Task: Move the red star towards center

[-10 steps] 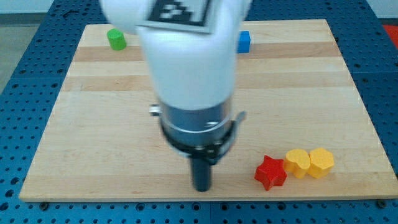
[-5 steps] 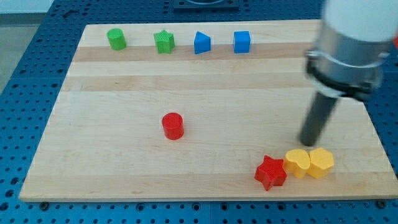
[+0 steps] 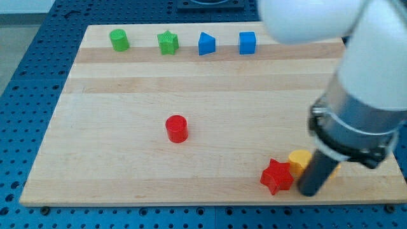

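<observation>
The red star [image 3: 276,176] lies near the board's bottom edge, right of the middle. My tip [image 3: 310,193] is down at the board just to the right of the star, at the bottom edge, in front of the two yellow blocks. One yellow block [image 3: 298,161] shows beside the star at its upper right; the rod and arm hide most of the other.
A red cylinder [image 3: 177,128] stands left of centre. Along the top edge, from left: a green cylinder [image 3: 118,40], a green star [image 3: 168,43], a blue pointed block [image 3: 206,44] and a blue cube [image 3: 247,42]. The wooden board [image 3: 127,95] rests on a blue perforated table.
The arm swung from the bottom middle to the right side, then moved to the bottom edge right of the red star, now covering the yellow blocks. The yellow block beside the star has moved slightly.
</observation>
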Motion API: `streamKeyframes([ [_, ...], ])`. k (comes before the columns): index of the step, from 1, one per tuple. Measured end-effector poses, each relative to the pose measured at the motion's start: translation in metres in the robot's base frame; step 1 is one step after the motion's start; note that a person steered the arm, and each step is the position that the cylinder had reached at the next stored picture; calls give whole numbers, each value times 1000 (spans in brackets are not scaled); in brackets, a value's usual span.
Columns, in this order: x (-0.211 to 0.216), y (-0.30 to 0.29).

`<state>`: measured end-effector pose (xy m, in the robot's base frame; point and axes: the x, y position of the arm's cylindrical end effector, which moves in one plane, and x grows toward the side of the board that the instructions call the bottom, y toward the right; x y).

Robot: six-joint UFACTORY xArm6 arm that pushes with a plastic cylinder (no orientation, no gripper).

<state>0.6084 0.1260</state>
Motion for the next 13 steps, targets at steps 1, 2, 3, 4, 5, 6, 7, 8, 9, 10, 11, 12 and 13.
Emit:
streamKeyframes([
  [1,0,-42],
  [2,4,-55],
  [3,3,-55],
  [4,9,-55],
  [5,4,-70],
  [6,-17,-80],
  [7,-41,-80],
  [8,-50,-80],
  [9,-29,-97],
  [10,-28,-108],
  [11,-31,-80],
  [12,-48,-72],
  [13,-52,-88],
])
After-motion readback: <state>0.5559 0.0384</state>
